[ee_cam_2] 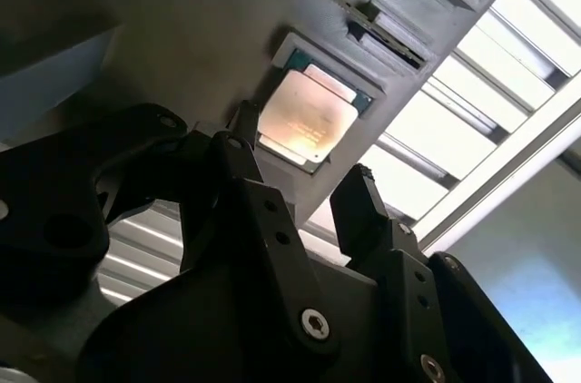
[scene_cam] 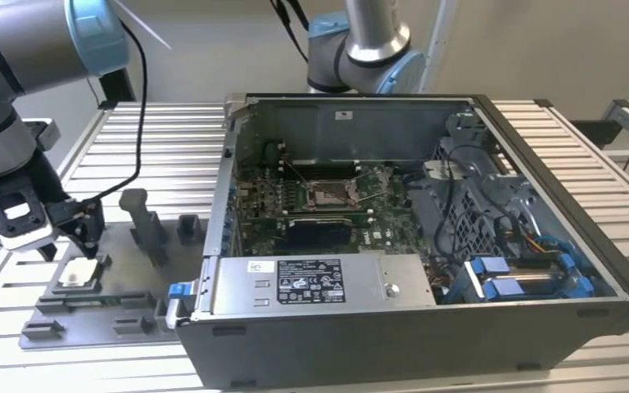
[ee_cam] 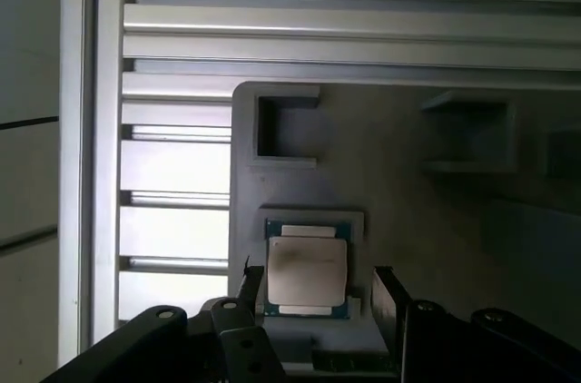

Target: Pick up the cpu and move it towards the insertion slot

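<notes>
The open claw (ee_cam: 315, 276) straddled the cpu (ee_cam: 306, 270), squared in its tray (ee_cam: 381, 174) recess for gripping; in the exterior view the slot (scene_cam: 333, 190) lay at two o'clock.

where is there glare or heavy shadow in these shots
Second wrist view: warm glare on the cpu, table slats blown white, pincer a dark silhouette. First wrist view: cpu evenly lit, grey tray shaded. Exterior view: even light, computer case interior dim.
</notes>
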{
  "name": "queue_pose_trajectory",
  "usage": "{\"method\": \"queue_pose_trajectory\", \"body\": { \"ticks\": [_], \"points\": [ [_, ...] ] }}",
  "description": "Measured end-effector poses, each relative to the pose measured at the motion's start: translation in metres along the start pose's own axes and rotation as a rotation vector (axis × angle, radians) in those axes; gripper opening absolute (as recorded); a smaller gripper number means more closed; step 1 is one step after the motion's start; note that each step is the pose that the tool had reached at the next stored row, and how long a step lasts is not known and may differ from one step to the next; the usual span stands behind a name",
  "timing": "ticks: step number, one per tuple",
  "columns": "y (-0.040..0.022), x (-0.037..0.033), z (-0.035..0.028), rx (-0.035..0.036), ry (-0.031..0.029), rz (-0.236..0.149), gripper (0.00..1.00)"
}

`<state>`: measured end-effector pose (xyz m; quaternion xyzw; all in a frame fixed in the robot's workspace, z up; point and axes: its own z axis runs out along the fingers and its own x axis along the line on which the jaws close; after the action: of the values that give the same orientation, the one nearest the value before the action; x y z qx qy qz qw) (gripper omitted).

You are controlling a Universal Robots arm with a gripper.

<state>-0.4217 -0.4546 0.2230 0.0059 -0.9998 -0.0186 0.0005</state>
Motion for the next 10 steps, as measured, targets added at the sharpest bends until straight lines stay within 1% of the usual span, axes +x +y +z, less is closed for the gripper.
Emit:
{"method": "queue_pose_trajectory", "body": {
  "ticks": [3,10],
  "points": [
    [-0.0001,0.0016,0.0039,0.0000,-0.0001,0.000,1.00],
    [-0.0005,0.0019,0.0154,0.0001,-0.0002,0.000,1.00]
  ]
}}
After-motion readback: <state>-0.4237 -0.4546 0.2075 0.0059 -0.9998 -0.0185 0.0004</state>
